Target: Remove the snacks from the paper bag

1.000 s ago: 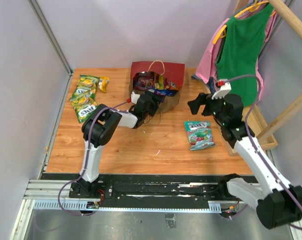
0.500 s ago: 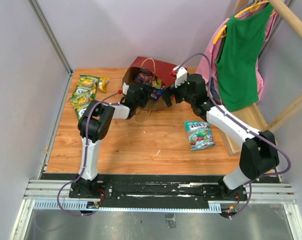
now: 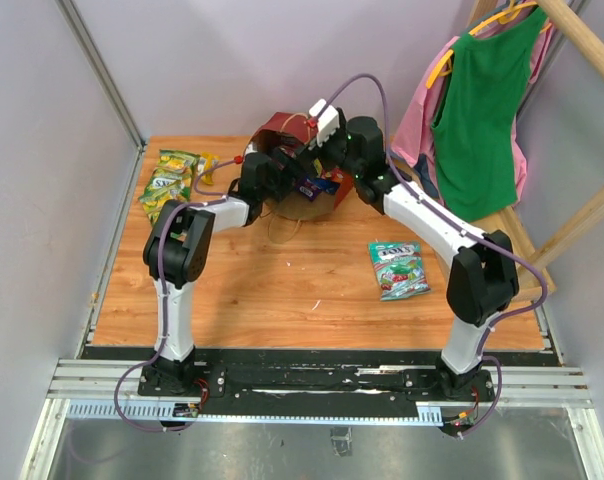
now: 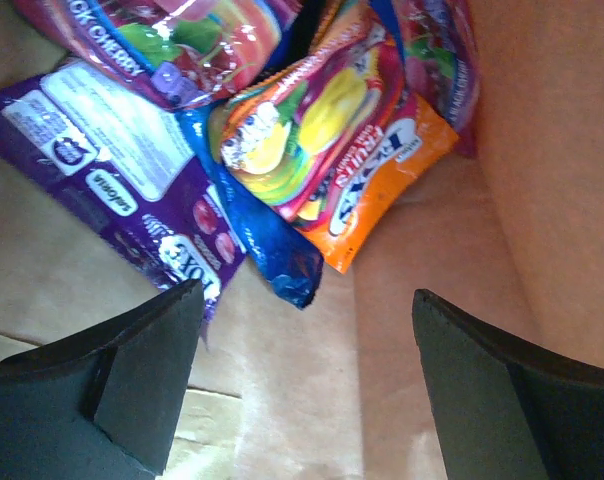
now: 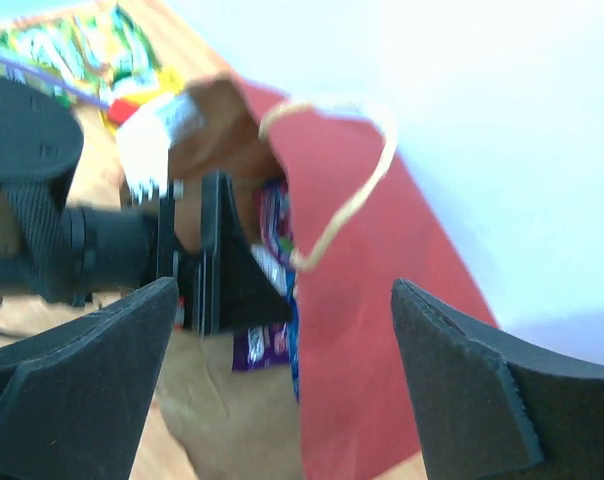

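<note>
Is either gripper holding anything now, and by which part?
Nothing is held. The left gripper is open inside the paper bag, no snacks between its jaws; the right gripper is open, facing the handle.

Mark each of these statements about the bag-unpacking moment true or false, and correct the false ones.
1. The left pincer is open inside the paper bag, with nothing between its fingers. True.
2. The teal-white packet lies inside the bag. False: it lies on the table, on the right arm's side of the bag.
3. An orange packet and a purple packet lie in the bag. True.
4. The right pincer is shut on the bag's handle. False: it is open near the bag and grips nothing.
5. Green-yellow packets lie on the table, on the left arm's side of the bag. True.
</note>
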